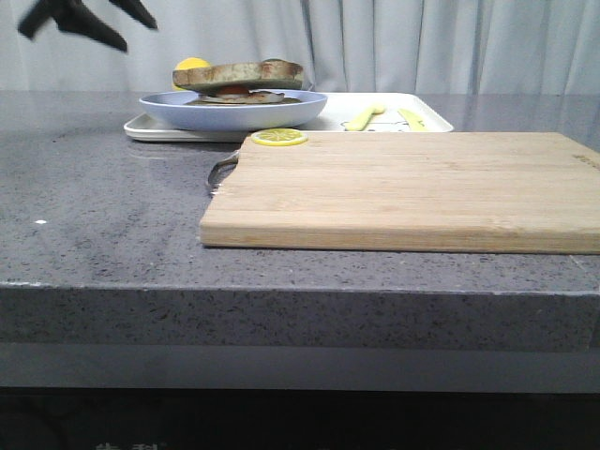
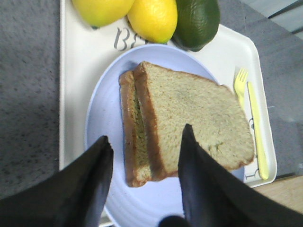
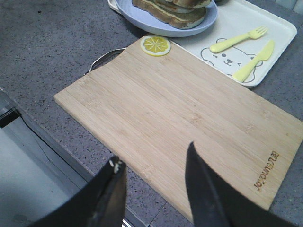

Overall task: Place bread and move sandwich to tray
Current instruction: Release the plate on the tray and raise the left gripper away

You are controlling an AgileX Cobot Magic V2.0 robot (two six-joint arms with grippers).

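Tray (image 2: 75,66): holds two lemons (image 2: 152,19), avocado (image 2: 198,21), yellow fork (image 2: 241,85) and knife (image 2: 258,132). Sandwich (image 2: 189,118) lies flat on blue plate (image 2: 102,109) on tray. Cutting board (image 1: 412,187) in front, lemon slice (image 1: 278,137) at its corner. Left gripper (image 2: 144,156) spread wide, empty; right gripper (image 3: 154,175) likewise.

Speckled grey counter (image 1: 103,216); pale-blue plate (image 2: 102,109); white tray (image 3: 241,21) printed with a bear outline; tan bread (image 2: 199,118) with golden-brown crust; light wooden board (image 3: 189,123); yellow lemon slice (image 3: 155,45), fork (image 3: 239,39) and knife (image 3: 253,66); black pincers.
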